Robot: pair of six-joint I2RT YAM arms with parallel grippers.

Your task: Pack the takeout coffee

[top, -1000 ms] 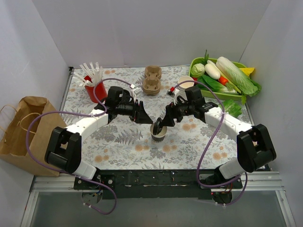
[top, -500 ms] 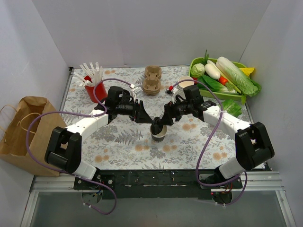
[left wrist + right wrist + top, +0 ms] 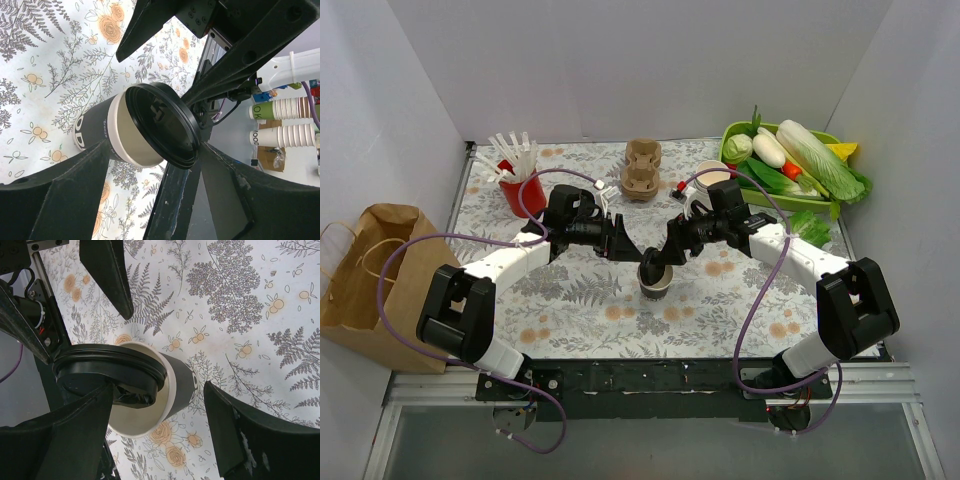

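The coffee cup (image 3: pixel 656 279), white-rimmed with a dark sleeve, stands at the middle of the flowered table. Its black lid (image 3: pixel 162 125) sits askew on the rim, one edge lifted off; it also shows in the right wrist view (image 3: pixel 107 367). My left gripper (image 3: pixel 623 244) is open just left of the cup, its fingers (image 3: pixel 55 195) straddling it. My right gripper (image 3: pixel 661 259) is open over the cup from the right, the lid leaning against its one finger (image 3: pixel 55 440). The tan pulp carrier (image 3: pixel 642 168) stands at the back, apart from both.
A red cup of white straws (image 3: pixel 520 185) stands back left. A brown paper bag (image 3: pixel 365 270) stands off the table's left edge. A green tray of vegetables (image 3: pixel 795 160) fills the back right, with an open white cup (image 3: pixel 712 176) beside it.
My right gripper has shifted slightly left, closer over the cup. The left gripper has barely moved. The cup stays in place.
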